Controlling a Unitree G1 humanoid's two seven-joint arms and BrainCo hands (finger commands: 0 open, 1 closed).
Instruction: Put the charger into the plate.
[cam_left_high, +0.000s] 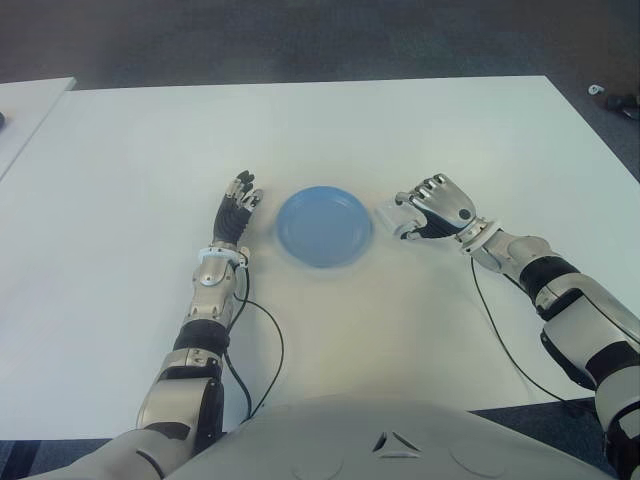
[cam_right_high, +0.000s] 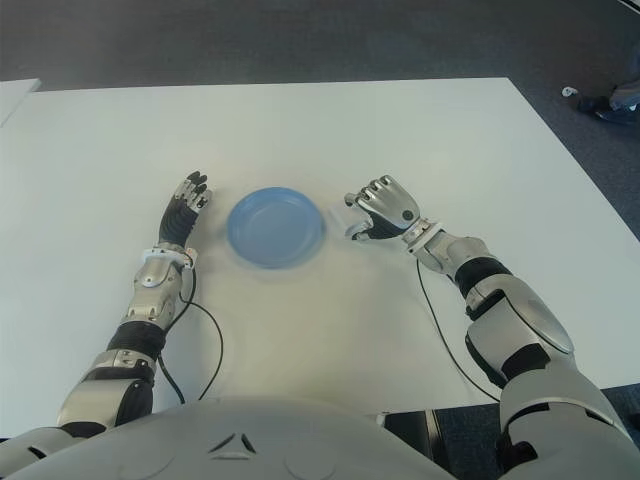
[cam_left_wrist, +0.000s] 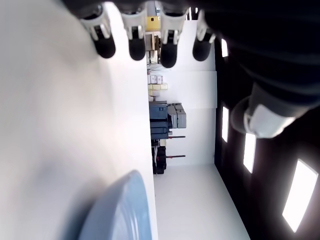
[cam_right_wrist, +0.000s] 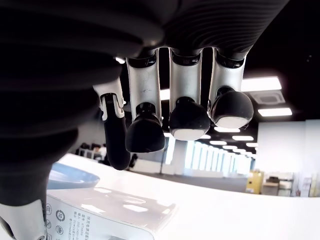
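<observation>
A white charger is seen on the white bench, just right of the blue plate. The right hand is curled over it, fingers already closed. The left hand is shown open, left of the plate. A shallow grip could let it slip. Its long axis cannot be told.

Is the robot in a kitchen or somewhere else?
Probably an office or lab, not a kitchen. It sits at a big white table, with dark carpet beyond. The right wrist view shows rows of ceiling light panels.
</observation>
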